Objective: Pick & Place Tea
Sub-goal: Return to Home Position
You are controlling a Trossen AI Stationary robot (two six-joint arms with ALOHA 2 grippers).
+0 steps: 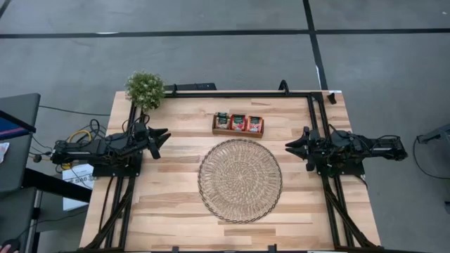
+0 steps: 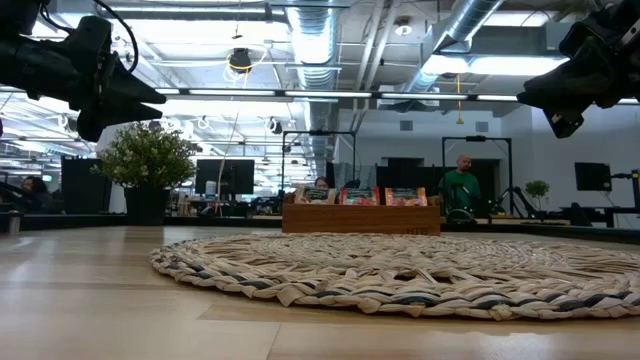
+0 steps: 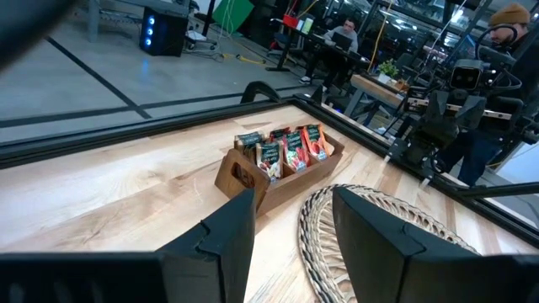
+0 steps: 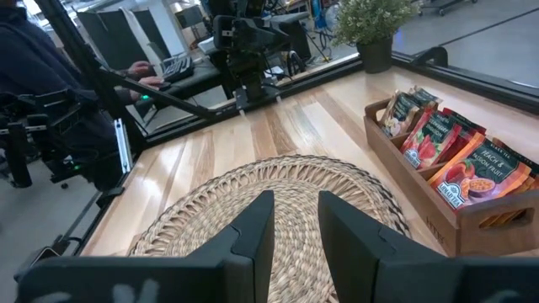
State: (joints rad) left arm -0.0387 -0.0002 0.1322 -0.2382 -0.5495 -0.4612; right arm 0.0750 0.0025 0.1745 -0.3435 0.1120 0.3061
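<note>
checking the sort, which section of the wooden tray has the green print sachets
The end section nearest the potted plant: its sachets are whitish with dark green print, while the other two sections hold red-orange ones.

1. Table (image 1: 176, 151): pale wood planks, with a black frame along the far and side edges.
2. Mat (image 1: 240, 180): round, woven, lying flat at mid-table.
3. Tray (image 1: 238, 134): brown wood, just beyond the mat, holding tea (image 1: 238, 122).
4. Plant (image 1: 145, 89): potted, at the far left corner.
5. Left arm base (image 1: 112, 169) and right arm base (image 1: 344, 171): one at each side edge.
</note>
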